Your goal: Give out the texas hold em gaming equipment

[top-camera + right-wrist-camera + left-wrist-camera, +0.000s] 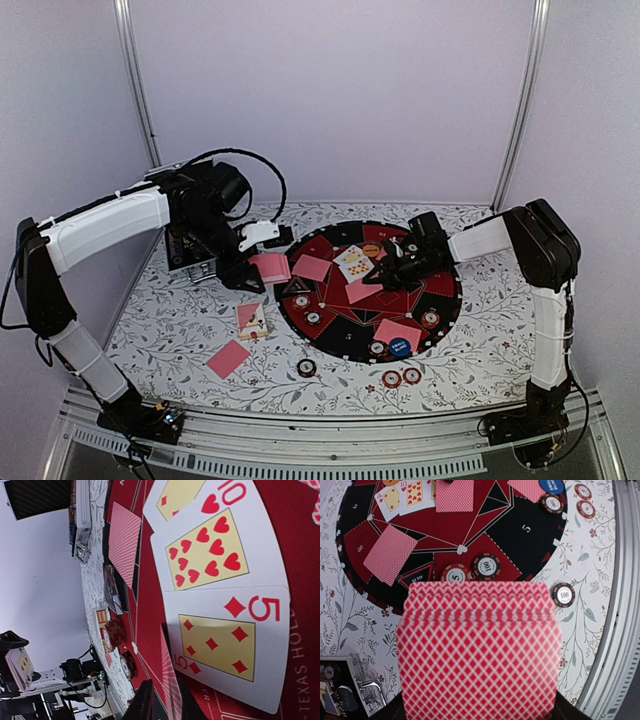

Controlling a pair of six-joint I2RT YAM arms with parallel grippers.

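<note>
1. The left gripper is clamped on the deck, pink backs up, held level just off the left rim of the mat.
2. The deck's broad edge faces the mat. Dealt cards lie backs up ahead of it on the red and black segments, with chips between.
3. The right gripper hovers low at mat centre, just right of the face-up cards. Its wrist view is filled by the five of diamonds and the ten of hearts.
4. On this showing, the next card has to leave the deck and head right, toward or past the face-up row. The left arm holds the supply, and the right arm is nearer the far seats.
5. The right jaws are slightly apart, though only a dark edge shows at the foot of its view. The left fingers are hidden beneath the deck. The blue button is cut off at the top of the left wrist view.
</note>
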